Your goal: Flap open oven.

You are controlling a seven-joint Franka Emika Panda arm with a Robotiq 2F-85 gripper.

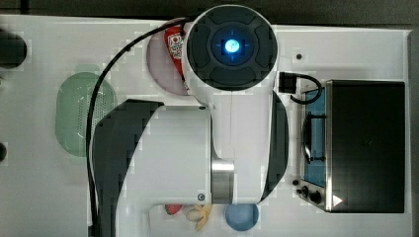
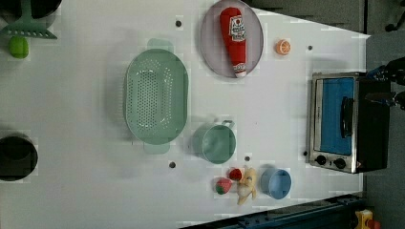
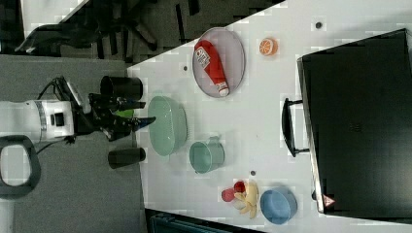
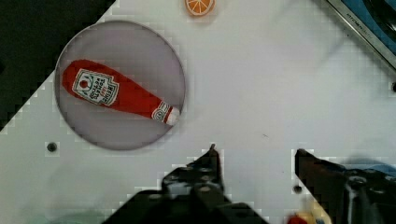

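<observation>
Oven [image 2: 341, 121]: door side faces a bare strip of white table [image 2: 286, 105], open to approach. Flanking that strip: orange slice [image 2: 283, 46] toward one end of the door, blue bowl [image 2: 276, 183] and banana [image 2: 247, 186] near the knob end. Green cup [image 2: 215, 142], colander [image 2: 155, 97] and ketchup plate [image 2: 210, 52] sit farther out.

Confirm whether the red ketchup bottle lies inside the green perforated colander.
No: in the left view the red ketchup bottle lies on the round grey plate, apart from the green colander.
</observation>
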